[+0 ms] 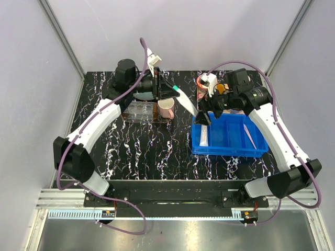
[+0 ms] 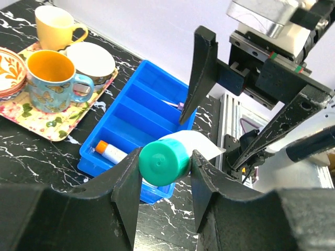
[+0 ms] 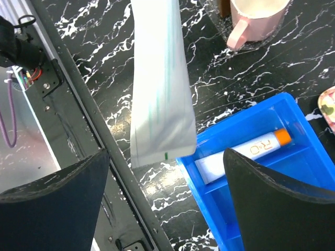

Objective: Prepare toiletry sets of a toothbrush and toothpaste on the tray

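Observation:
My left gripper [image 1: 172,90] [image 2: 165,157] is shut on the teal cap of a white toothpaste tube [image 1: 186,101] [image 2: 163,159] and holds it in the air between the tray and the bin. Its flat tail [image 3: 159,78] reaches between the fingers of my right gripper [image 1: 203,116] [image 3: 166,157], which is open and does not touch it. The orange-capped toothpaste [image 1: 203,135] [image 3: 246,151] and the pale-pink toothbrush [image 1: 249,136] [image 2: 170,103] lie in the blue bin [image 1: 230,149]. The clear tray [image 1: 137,112] sits at the back left.
A pink mug [image 1: 166,109] [image 3: 251,15] stands at the clear tray's right end. A patterned tray [image 2: 47,128] with mugs and a bowl is at the back right, behind the bin. The table's front rail [image 3: 78,104] runs along its front edge.

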Available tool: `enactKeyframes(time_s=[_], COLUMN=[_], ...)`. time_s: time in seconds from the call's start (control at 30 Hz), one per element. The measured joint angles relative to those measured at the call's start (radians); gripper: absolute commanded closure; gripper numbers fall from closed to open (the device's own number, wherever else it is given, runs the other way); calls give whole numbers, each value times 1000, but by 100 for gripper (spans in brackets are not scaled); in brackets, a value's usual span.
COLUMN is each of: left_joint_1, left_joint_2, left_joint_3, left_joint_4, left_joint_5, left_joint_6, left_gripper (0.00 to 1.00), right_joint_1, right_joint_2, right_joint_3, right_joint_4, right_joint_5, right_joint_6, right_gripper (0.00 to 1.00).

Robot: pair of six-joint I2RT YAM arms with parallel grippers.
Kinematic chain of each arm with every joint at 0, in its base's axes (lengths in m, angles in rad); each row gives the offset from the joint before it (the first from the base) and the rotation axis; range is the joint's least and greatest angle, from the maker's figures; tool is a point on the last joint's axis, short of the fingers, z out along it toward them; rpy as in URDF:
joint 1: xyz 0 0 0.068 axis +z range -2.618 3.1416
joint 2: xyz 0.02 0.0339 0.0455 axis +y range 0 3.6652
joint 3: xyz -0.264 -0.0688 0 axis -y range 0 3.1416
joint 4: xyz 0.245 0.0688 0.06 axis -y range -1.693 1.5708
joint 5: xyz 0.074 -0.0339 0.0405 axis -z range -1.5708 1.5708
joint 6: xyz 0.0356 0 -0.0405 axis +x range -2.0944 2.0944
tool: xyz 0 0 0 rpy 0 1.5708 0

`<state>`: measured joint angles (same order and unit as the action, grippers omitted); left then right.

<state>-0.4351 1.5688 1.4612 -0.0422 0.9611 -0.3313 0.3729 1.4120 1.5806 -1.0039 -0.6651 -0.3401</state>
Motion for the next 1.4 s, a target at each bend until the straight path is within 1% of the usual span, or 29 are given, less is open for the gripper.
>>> enactKeyframes(time_s=[0.13, 0.4, 0.53, 0.67, 0.7, 0.77, 0.8, 0.9, 0.93, 1.0, 1.03, 1.1, 1.13, 1.17, 1.2, 1.23, 1.27, 1.3, 1.33, 1.4], left_joint_1=[31, 34, 37, 40, 41, 42, 42, 42, 42, 42, 43, 43, 43, 43, 43, 43, 45, 46, 47, 50], left_joint_2=[-9, -34, -37, -37, -37, -37, -37, -37, -37, -37, -37, -37, -37, -37, -37, -37, -37, -37, -37, -37], left_joint_3=[-12, -32, -32, -32, -32, -32, -32, -32, -32, -32, -32, -32, -32, -32, -32, -32, -32, -32, -32, -35], left_joint_4=[44, 51, 50, 36, 34, 31, 30, 29, 29, 29, 29, 30, 32, 32, 32, 34, 35, 36, 35, 37], left_joint_5=[-2, -26, -48, -76, -82, -91, -93, -99, -99, -99, -99, -102, -105, -107, -108, -108, -109, -110, -111, -109], left_joint_6=[-58, -145, -193, -228, -237, -254, -262, -286, -293, -303, -308, -315, -320, -326, -334, -343, -350, -358, -360, -363], left_gripper=[100, 100, 100, 100, 100, 100, 100, 100, 100, 100, 100, 100, 100, 100, 97, 91, 81, 73, 56, 47], right_joint_1=[0, 18, 61, 100, 109, 122, 129, 140, 142, 145, 145, 146, 146, 149, 151, 153, 153, 154, 154, 155], right_joint_2=[-29, -57, -57, -57, -58, -57, -57, -57, -57, -56, -56, -54, -53, -52, -51, -49, -46, -43, -40, -37], right_joint_3=[-24, -25, -25, -30, -31, -33, -33, -33, -33, -33, -33, -33, -33, -33, -33, -33, -33, -33, -33, -33], right_joint_4=[37, 128, 149, 168, 172, 176, 179, 189, 193, 203, 208, 216, 220, 222, 225, 226, 229, 230, 233, 238], right_joint_5=[35, 98, 125, 150, 157, 180, 193, 231, 240, 265, 274, 288, 291, 296, 304, 309, 311, 312, 314, 317], right_joint_6=[10, 23, 21, 18, 17, 14, 14, 11, 11, 12, 13, 16, 16, 19, 19, 23, 23, 22, 23, 24], right_gripper=[1, 1, 2, 7, 11, 14, 20, 32, 38, 47, 56, 64, 72, 76, 81, 86, 94, 97, 100, 100])
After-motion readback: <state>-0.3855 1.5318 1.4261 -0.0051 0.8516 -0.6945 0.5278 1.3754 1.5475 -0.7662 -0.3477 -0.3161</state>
